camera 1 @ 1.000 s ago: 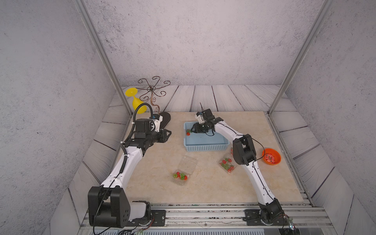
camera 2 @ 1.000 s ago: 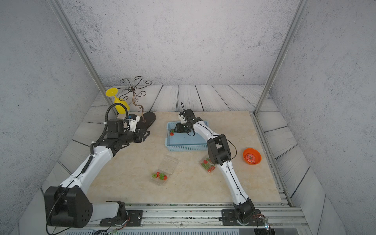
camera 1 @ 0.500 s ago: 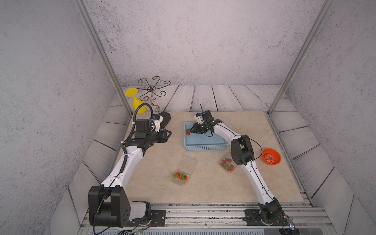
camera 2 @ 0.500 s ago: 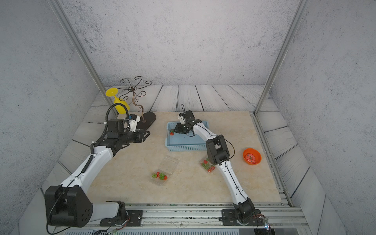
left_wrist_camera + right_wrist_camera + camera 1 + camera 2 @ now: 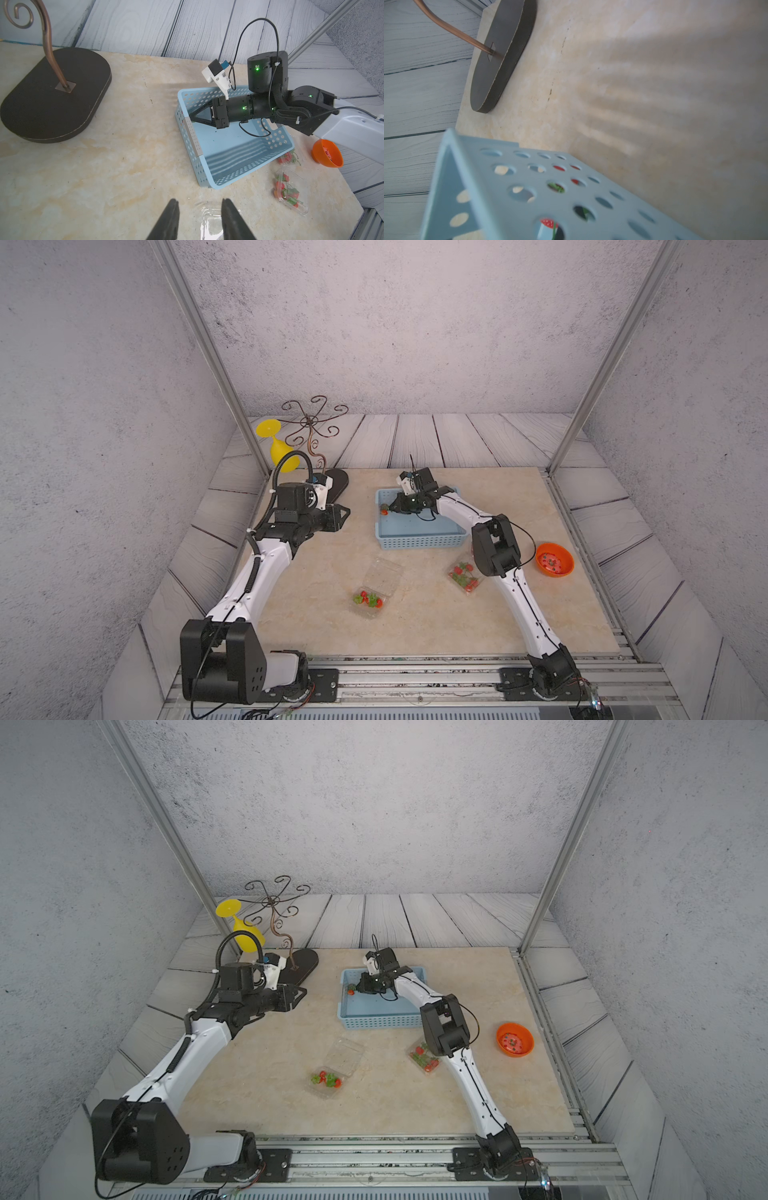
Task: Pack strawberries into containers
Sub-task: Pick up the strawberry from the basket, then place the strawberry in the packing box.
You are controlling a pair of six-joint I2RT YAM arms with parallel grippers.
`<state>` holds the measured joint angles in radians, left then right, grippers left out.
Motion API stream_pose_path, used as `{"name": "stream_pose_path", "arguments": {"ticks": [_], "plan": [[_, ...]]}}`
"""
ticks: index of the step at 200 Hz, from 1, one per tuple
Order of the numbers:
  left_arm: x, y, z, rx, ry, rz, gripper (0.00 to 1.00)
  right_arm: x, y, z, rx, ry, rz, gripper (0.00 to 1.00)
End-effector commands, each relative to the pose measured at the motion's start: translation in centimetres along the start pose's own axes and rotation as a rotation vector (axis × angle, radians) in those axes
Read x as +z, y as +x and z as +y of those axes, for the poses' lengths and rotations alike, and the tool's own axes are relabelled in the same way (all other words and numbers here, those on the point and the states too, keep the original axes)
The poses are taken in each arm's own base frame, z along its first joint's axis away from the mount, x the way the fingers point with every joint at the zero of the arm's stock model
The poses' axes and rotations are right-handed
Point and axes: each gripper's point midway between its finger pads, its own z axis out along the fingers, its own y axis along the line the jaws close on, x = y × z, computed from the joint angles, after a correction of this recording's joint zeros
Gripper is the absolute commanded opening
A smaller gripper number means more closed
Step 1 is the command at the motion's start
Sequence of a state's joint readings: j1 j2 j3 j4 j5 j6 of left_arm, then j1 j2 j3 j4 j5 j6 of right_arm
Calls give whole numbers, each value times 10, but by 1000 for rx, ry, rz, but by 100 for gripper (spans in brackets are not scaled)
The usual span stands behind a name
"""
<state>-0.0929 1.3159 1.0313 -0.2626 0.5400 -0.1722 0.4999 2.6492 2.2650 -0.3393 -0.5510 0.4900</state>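
Note:
My right gripper (image 5: 390, 509) reaches into the far left corner of the light blue basket (image 5: 419, 541), its jaws shut at the green cap of a strawberry (image 5: 384, 512) lying there. Through the holes of the basket wall (image 5: 512, 205) the right wrist view shows that strawberry (image 5: 548, 222); the jaws stay hidden. An open clear container (image 5: 372, 601) in front of the basket holds a few strawberries. Another container (image 5: 463, 578), with several strawberries, sits beside my right elbow. My left gripper (image 5: 200, 202) hovers open and empty over the table, left of the basket.
An orange bowl (image 5: 555, 560) stands at the right edge of the table. A curly metal stand on a dark oval base (image 5: 336, 485) and a yellow glass (image 5: 278, 448) occupy the back left corner, just behind my left arm.
The right gripper's jaws have closed at the strawberry in the basket corner, and the right elbow has shifted slightly left. The left arm has not moved.

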Motion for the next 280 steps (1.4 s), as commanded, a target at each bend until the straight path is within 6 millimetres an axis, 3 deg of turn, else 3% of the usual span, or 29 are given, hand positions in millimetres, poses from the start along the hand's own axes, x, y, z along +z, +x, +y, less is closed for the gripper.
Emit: {"name": "stream_pose_path", "arguments": {"ticks": [1,50,84,102,122,147,180,218,280], "plan": [[-4,-9,-5,27,7,-18,38,-38,-21,36,-43,-35,-45,0],[-6,-10,-7,28,13,-25,38,-85,-25,68,-118,-48,-93,0],[-8,-12,-8,31,12,-33,38,-104,-12,78,-136,-50,-82,0],[-9,-11,-8,32,11,-34,38,-120,-1,93,-159,-75,-72,0],[-9,-13,-8,34,9,-36,38,-136,30,121,-210,-135,-9,0],[-9,-12,-7,35,4,-35,38,-147,86,159,-281,-202,82,0],[-10,-13,-7,37,1,-35,38,-131,179,193,-335,-263,276,0],[-13,-14,-8,43,-1,-44,38,-108,243,201,-357,-259,431,0],[-15,-15,-10,42,6,-52,38,-94,290,186,-406,-170,561,0]]}}
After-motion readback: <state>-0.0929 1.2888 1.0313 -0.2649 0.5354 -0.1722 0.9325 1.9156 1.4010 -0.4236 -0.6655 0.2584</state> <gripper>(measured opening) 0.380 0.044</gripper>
